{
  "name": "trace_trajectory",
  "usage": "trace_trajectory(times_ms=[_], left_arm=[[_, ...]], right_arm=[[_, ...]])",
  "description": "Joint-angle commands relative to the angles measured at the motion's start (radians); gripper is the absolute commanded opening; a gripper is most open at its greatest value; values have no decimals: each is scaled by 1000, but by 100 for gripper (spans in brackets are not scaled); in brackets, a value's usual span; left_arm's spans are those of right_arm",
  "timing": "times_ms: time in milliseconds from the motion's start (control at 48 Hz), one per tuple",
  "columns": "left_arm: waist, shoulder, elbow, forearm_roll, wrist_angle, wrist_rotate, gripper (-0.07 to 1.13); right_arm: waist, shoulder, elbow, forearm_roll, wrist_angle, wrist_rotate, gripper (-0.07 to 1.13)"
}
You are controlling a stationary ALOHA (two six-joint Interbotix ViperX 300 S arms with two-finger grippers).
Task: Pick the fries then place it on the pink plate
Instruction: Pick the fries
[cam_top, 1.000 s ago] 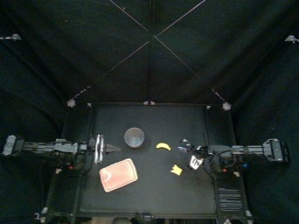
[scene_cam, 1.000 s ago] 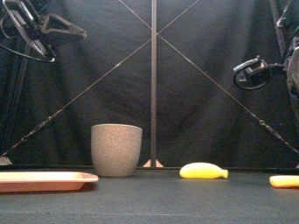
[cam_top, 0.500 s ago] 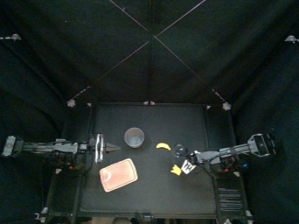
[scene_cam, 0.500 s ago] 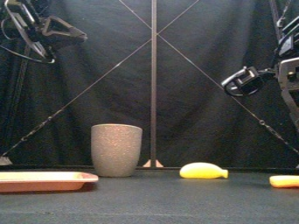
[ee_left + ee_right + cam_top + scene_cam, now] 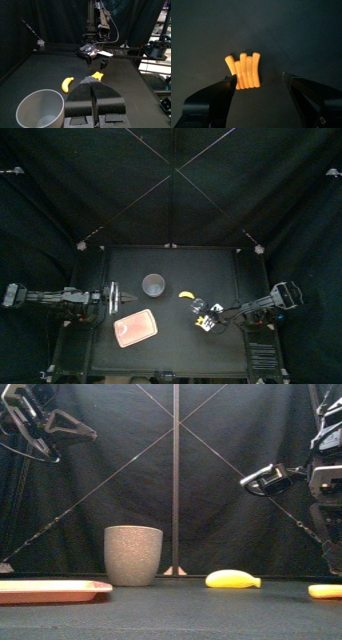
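Four things share the black tabletop (image 5: 174, 354), one of each kind: one flat pink tray (image 5: 135, 329) near the left front corner, one tall grey speckled cup (image 5: 134, 555), one yellow toy banana (image 5: 231, 579), and one orange bundle of toy fries (image 5: 244, 71) toward the right edge.

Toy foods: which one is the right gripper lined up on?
The fries, the orange bundle framed by its open fingers; the yellow banana lies farther back.
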Motion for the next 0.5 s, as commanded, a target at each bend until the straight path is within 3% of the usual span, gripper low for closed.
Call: trace_trajectory(times_ms=[21, 500], left_arm=[[3, 2, -9, 2, -8, 2, 0], [8, -5, 5, 12, -5, 2, 0]], right_arm=[[3, 2, -17, 0, -49, 6, 103], [28, 95, -29, 0, -86, 11, 103]])
